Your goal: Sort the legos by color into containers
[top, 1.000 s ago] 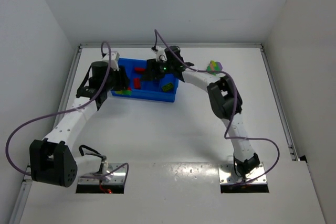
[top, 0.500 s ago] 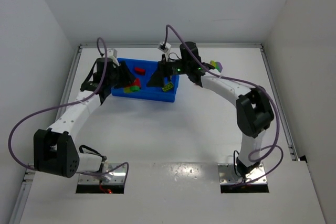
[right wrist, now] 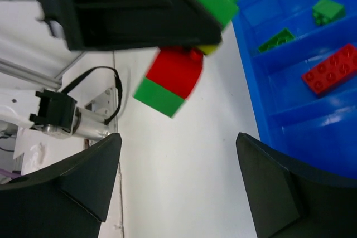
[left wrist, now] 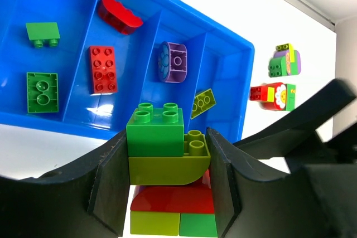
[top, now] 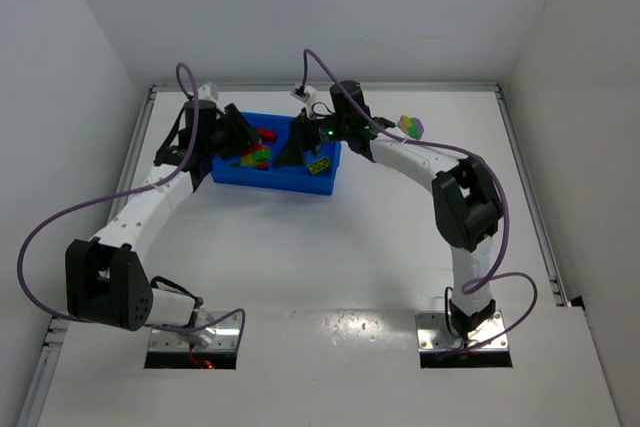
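Left gripper (left wrist: 167, 178) clenched on a stacked clump of bricks (left wrist: 162, 143), green uppermost, red beneath. Blue tray (left wrist: 226, 82) lies just ahead of its fingertips, with loose bricks (left wrist: 103, 69) grouped by colour in its compartments. Right gripper (right wrist: 178, 179) spread wide, nothing held; the clump hangs ahead of it, possibly at the tray's edge. Further clumps (left wrist: 279, 79) noted on the tabletop (left wrist: 312, 43) beyond the tray.

walls (top: 300, 7): plain white, three sides | table (top: 330, 247): white, glare at near edge

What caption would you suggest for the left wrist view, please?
Left claw grips a multicoloured lego stack; beyond, the blue tray holds green, red, purple and yellow-green bricks in separate compartments.
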{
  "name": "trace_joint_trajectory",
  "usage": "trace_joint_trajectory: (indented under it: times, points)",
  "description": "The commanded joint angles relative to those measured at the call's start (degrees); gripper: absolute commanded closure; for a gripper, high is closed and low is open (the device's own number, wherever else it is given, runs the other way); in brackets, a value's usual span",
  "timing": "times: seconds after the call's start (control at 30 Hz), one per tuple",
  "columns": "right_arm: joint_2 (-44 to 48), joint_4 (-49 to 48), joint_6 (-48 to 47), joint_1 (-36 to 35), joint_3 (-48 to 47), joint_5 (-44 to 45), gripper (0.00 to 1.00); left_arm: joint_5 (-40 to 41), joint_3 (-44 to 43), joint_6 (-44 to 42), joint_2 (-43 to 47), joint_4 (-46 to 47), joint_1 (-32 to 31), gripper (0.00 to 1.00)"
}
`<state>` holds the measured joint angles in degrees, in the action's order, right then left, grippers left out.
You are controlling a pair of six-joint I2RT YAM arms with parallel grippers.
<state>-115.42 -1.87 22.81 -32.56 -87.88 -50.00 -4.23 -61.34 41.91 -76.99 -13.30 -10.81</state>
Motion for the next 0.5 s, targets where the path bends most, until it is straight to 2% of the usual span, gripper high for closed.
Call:
trace_joint_trajectory:
  times: [0.0,0.17,0.47]
  points:
    - [-0.95,-2.35,0.65,-0.14,-5.46,-2.74,0.16,0.45,-2.03,1.6,0.35,1.7,-0.53,1.0]
    - [-3.32,-4.37,3.56,-0.14,-9.32,-4.14,0.11,0.98,-2.03,1.07,-0.18,1.7,-0.53,1.0]
    - [-6.66,-5.78,7.69,-0.14,-11.0,-3.88,0.09,1.5,-2.55,1.07,-0.7,2.23,-0.53,1.0]
